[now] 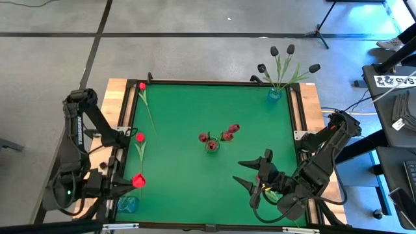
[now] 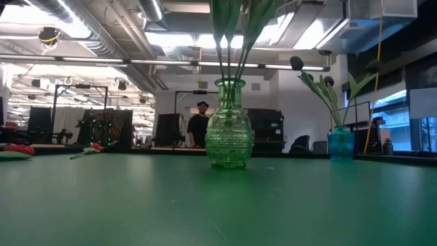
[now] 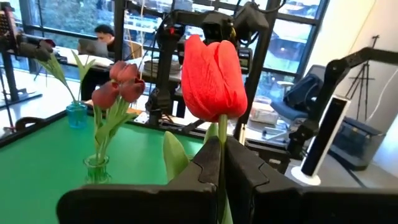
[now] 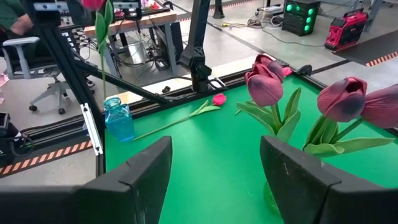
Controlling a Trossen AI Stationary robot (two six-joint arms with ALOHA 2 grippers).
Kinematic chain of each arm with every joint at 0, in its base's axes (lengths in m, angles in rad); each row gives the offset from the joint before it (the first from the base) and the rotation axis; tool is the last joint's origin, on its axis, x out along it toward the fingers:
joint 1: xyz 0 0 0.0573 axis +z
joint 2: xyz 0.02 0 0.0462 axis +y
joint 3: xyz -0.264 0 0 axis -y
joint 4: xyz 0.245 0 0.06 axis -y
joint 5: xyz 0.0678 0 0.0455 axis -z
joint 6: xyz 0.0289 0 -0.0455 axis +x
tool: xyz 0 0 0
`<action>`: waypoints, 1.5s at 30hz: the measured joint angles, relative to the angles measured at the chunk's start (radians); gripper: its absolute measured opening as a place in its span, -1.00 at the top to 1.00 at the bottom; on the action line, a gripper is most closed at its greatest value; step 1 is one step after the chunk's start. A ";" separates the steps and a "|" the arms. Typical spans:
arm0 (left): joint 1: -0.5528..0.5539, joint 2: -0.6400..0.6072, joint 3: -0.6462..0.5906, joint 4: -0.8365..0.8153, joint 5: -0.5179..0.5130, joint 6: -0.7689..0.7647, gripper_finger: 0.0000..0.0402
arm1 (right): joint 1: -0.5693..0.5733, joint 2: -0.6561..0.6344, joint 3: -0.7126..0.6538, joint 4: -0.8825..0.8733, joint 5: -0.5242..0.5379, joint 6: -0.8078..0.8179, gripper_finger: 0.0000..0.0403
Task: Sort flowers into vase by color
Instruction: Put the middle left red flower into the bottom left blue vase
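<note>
Red tulip [image 3: 213, 78] is sitting pinched upright in my left hand [image 3: 222, 165], stem running down betw. the two fingers, at the near-left corner of the green worktop [image 1: 188, 110], right by a small blue vase [image 1: 127, 203]. Two more red tulips are lying flat along the left side: one [image 1: 139, 138] mid-edge, one [image 1: 142, 86] near the far corner. Pink-red tulips [image 1: 218, 135] are standing in the clear green vase [image 2: 229, 130] at worktop center. Black tulips [image 1: 286, 62] are standing in another blue vase [image 1: 274, 93] at the far-right corner. My right hand [image 1: 252, 173] is hovering w/ fingers spread wide, holding nothing, over the near-right part, pointing toward the center vase. A person [image 2: 199, 123] is standing in the room behind.
</note>
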 joint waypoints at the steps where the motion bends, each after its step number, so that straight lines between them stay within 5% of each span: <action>1: -0.003 0.009 0.000 -0.010 -0.001 -0.012 0.97 | 0.000 0.000 0.000 0.000 0.000 0.000 -0.21; 7: -0.002 0.063 -0.001 -0.033 -0.088 -0.061 0.97 | -0.001 0.000 0.000 0.001 0.000 0.000 -0.21; 26: 0.001 -0.009 -0.001 -0.017 -0.085 0.018 0.97 | -0.001 -0.001 0.000 0.030 0.002 0.000 -0.21; 36: -0.005 -0.009 -0.001 0.206 -0.042 0.273 0.97 | -0.022 -0.001 0.000 0.030 0.012 -0.001 -0.21; 45: -0.005 0.032 -0.001 -0.023 -0.046 0.010 0.97 | -0.028 -0.001 0.000 0.043 -0.009 0.000 -0.21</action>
